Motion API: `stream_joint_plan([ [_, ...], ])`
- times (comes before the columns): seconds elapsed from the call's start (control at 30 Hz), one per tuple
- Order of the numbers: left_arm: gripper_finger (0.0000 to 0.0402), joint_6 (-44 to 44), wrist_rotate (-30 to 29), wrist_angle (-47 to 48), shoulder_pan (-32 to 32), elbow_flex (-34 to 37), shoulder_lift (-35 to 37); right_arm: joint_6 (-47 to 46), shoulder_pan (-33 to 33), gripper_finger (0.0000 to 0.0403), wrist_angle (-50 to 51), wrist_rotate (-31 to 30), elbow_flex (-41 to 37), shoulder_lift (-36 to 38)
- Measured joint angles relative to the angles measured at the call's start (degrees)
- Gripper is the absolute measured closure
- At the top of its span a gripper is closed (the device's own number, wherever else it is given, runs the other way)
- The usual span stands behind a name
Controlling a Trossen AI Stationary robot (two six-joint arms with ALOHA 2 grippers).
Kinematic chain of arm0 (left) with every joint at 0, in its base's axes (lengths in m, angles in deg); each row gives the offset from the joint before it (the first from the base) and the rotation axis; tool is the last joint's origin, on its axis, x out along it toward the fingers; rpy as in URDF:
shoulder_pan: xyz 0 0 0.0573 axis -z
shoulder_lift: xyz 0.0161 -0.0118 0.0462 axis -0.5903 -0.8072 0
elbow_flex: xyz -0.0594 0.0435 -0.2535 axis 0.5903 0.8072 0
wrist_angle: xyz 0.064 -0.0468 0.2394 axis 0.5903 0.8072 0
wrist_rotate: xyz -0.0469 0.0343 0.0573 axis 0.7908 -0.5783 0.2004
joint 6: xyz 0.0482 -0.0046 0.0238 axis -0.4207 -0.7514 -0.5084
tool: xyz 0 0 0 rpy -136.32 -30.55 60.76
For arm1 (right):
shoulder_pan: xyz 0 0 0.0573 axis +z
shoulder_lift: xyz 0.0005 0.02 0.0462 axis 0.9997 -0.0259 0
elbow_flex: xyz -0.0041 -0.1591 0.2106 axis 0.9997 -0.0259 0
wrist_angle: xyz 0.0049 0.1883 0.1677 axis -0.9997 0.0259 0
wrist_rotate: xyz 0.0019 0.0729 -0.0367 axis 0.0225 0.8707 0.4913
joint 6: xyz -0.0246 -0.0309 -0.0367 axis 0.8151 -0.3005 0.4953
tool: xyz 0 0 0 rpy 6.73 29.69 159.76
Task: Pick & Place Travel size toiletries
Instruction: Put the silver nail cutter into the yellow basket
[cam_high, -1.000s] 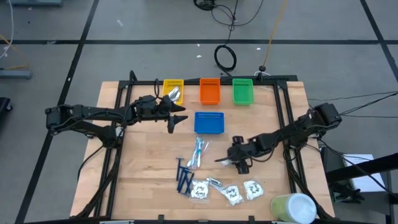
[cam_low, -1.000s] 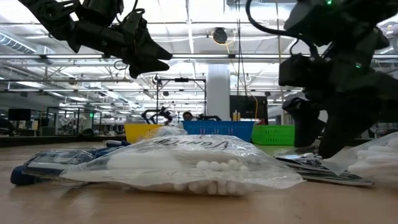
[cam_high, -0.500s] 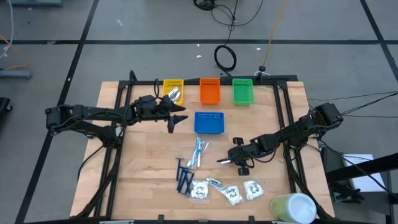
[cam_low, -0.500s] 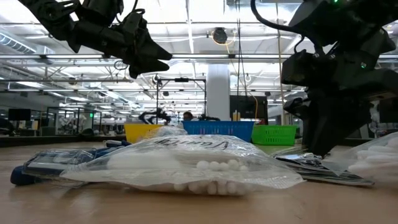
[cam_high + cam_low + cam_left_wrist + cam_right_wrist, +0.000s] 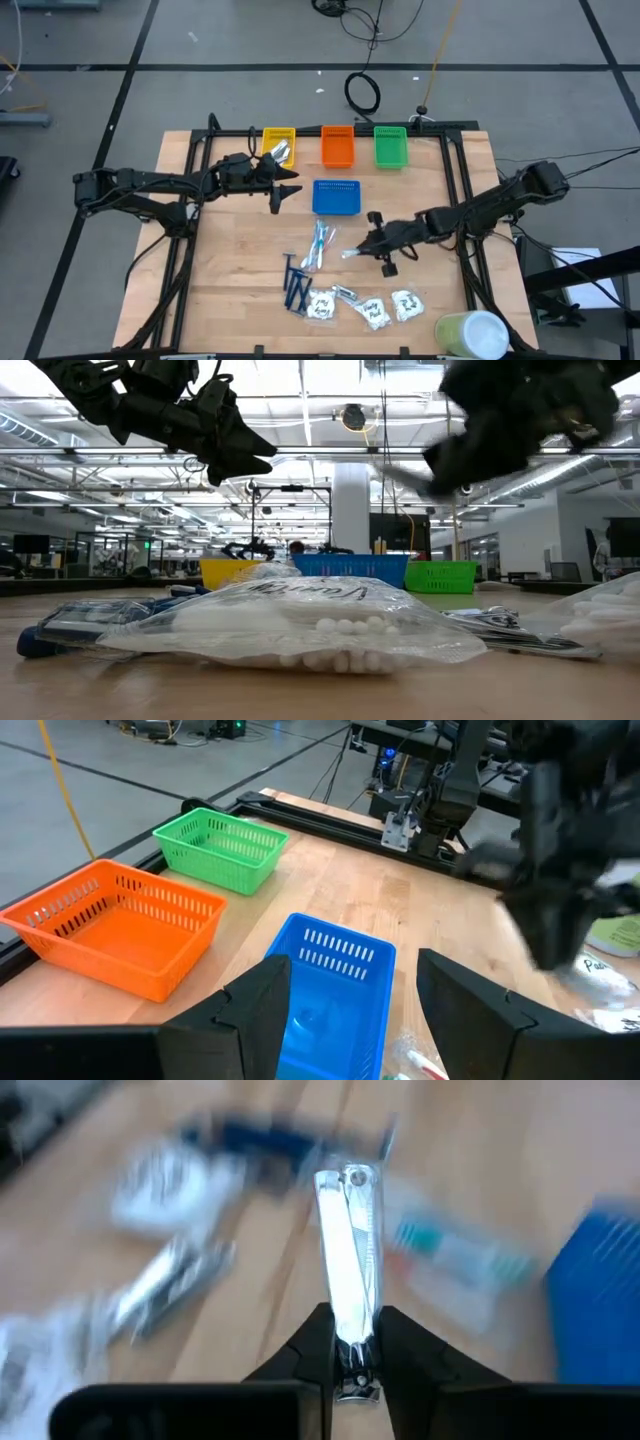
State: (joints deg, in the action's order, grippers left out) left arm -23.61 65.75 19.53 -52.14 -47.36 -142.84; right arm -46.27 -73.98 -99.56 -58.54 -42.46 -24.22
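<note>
Right gripper [image 5: 352, 252]: clamped on slim silvery metal nail clipper [image 5: 352, 1240] — lifted off the wooden table [image 5: 230, 290], mid-table, heading for trays.
Left gripper [image 5: 290, 187]: fingers apart, empty — near far edge.

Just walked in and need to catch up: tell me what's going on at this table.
The right hand is shut on a silvery nail clipper, held above the wood near the blue tray. The left hand hangs open beside the yellow tray. Razors, sticks and sachets lie unsorted.
</note>
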Motion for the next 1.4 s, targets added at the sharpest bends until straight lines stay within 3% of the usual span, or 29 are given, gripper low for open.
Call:
stream_joint_plan([
  [0.17, 0.0188, -0.3, -0.2, -0.1, 1.3, 0.0, 0.0, 8.1, -3.9, 0.036, -15.9, 0.4, -1.3, 1.5],
  [0.33, 0.0188, -4.7, -0.1, -3.7, 4.9, 0.0, -1.7, 9.1, -8.8, 0.036, -33.2, 4.0, -5.3, 0.8],
  [0.53, 0.0188, -11.6, -0.1, -17.1, 9.7, 0.0, -7.6, 5.5, -11.3, 0.036, -51.5, 9.3, -11.6, 0.5],
  [0.67, 0.0188, -13.7, -0.1, -28.7, 12.8, 0.0, -13.1, 5.8, -10.5, 0.036, -59.2, 9.6, -15.1, 0.4],
  [0.83, 0.0188, -17.0, 0.0, -37.8, 16.0, -2.9, -19.6, 5.8, -10.8, 0.036, -59.8, 9.3, -16.3, 0.4],
  [1.17, 0.0188, -19.7, 0.0, -37.5, 19.0, -17.0, -30.4, 5.8, -10.8, 0.036, -59.8, 9.3, -16.3, 0.5],
  [1.4, 0.0188, -19.6, 0.0, -35.8, 19.2, -22.3, -34.3, 5.8, -10.8, 0.036, -59.8, 9.4, -16.2, 0.5],
])
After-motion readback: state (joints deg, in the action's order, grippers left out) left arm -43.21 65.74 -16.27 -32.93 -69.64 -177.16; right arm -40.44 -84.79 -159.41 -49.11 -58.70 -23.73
